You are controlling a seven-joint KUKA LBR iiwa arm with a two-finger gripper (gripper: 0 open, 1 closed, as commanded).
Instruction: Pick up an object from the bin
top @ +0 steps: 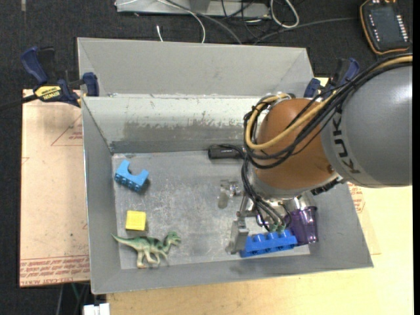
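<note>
Read the dial from the centre of the bin floor. You have bare floor from the centre out to 11 o'clock and 6 o'clock.

Obstacles:
- Blue notched block at 9.
- Yellow cube and green dinosaur at 8.
- Black piece at 1, by the back wall.
- The arm covers 2 to 4.
- Blue brick and purple piece lie side by side at 4.

In the bin, notched block by the left wall, cube before it, toy dinosaur in the front-left corner (just beside the cube), studded brick front right.
</note>
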